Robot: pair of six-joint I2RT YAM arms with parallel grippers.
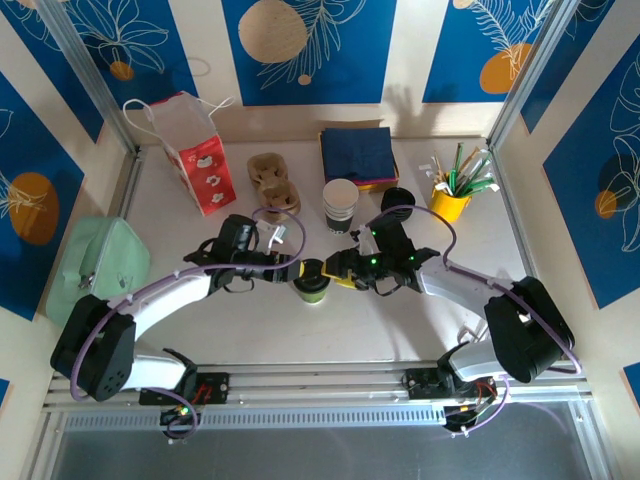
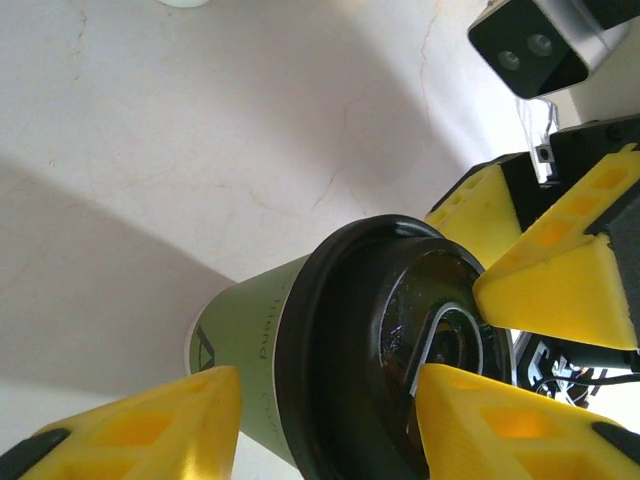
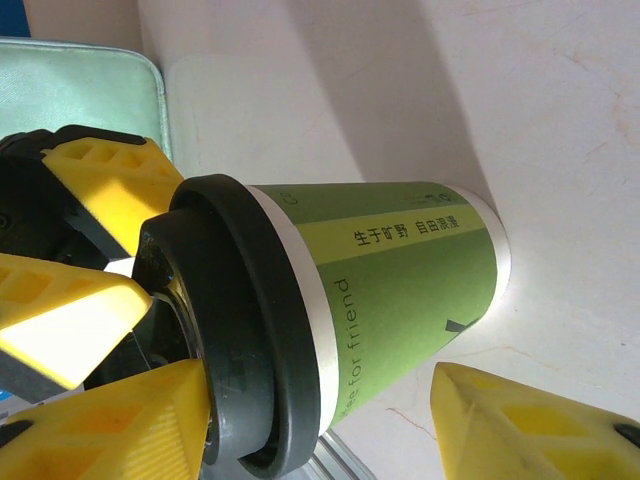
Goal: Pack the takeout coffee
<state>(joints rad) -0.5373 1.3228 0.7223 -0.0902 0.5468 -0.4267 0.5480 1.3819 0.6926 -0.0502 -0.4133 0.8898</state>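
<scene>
The coffee (image 1: 311, 284), a green cup with a black lid, stands upright on the table (image 1: 400, 320) at mid-width, nearer the near edge than the far one, between my two arms.

My left gripper (image 1: 297, 270) reaches in from the left at lid height. Seen from my left wrist, its jaws stand apart with the cup between them: one finger (image 2: 150, 425) just beside the green wall, the other over the lid top. I cannot tell whether they press on it.

My right gripper (image 1: 336, 268) comes in from the right, close against the lid. Seen from my right wrist, its jaws are spread. One finger (image 3: 110, 425) lies by the lid, and the other sits clear of the cup's base with bare table between, so nothing is clamped.

Further off stand a stack of cups (image 1: 340, 205) and a loose lid (image 1: 397, 198). A red bag (image 1: 197, 150) is at the far left.
</scene>
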